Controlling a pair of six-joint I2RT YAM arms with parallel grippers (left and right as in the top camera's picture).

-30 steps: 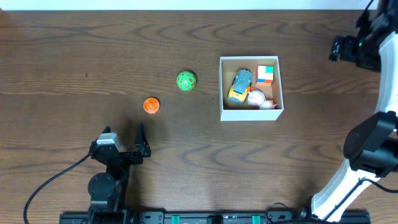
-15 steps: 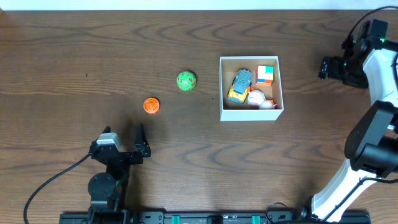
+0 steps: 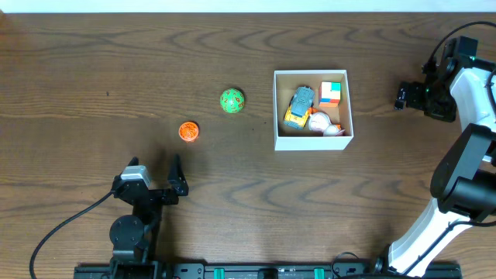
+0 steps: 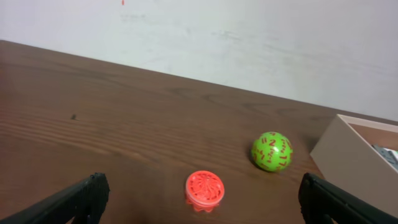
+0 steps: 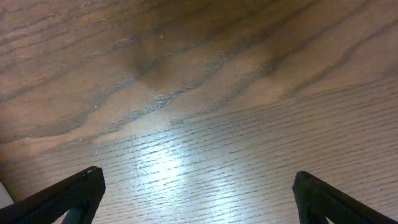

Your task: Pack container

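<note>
Overhead: container [image 3: 313,142] holds toy car [image 3: 300,106], colour cube [image 3: 330,93], white toy [image 3: 323,124]. Green ball [image 3: 232,101] just left of container. Orange disc [image 3: 188,132] farther left. L gripper [image 3: 153,167] well left of container, toward front edge, jaws apart, empty. R gripper [image 3: 402,96] right of container, not touching, jaws apart.

L wrist: fingers [image 4: 81,200] spread wide. Ball left of container wall, disc left of ball.

R wrist: fingers [image 5: 74,193] spread wide, table [image 5: 199,124] between.

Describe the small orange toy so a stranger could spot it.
Start at the white container, right of the table's middle. Left of it, two round toys lie on the wood. The orange toy is the flatter, ridged one, farther from the container than the green ball.
</note>
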